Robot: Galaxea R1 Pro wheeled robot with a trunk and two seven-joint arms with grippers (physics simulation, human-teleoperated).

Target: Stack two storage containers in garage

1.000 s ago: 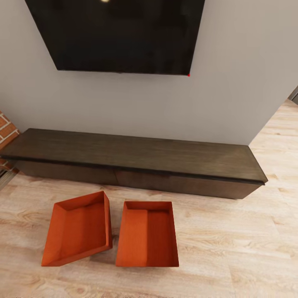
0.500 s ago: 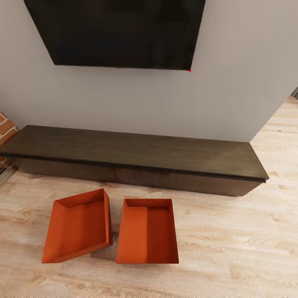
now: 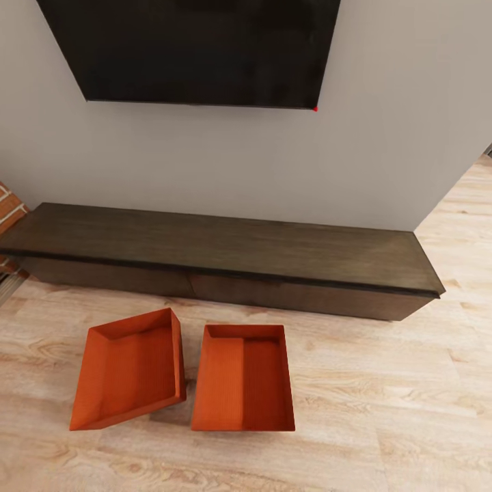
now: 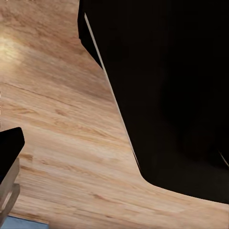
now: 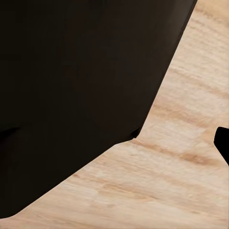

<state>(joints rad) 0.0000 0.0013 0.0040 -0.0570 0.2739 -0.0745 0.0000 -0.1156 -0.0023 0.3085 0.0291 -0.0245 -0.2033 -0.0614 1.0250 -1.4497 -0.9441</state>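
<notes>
Two orange-red open-topped storage containers lie side by side on the light wood plank floor (image 3: 383,389) of the living room, in front of the long dark-brown bench (image 3: 219,249). The left container (image 3: 130,369) is turned askew and looks tipped, with shadow under its near right edge. The right container (image 3: 242,379) sits flat and square to the bench. Both are empty. In the left wrist view a dark finger tip (image 4: 9,145) shows at the frame's edge above the planks. In the right wrist view a dark sliver (image 5: 223,143) shows the same way.
A black wall screen (image 3: 198,48) hangs above the bench on a grey wall. Red brick of the fireplace (image 3: 8,208) shows at the far left. Open plank floor runs right past the bench's end. A large black part of the robot (image 4: 167,95) (image 5: 71,95) fills much of both wrist views.
The whole head picture has shifted a little, so the camera has moved: the screen sits higher and the bench and containers have slid slightly up. The containers themselves have not moved.
</notes>
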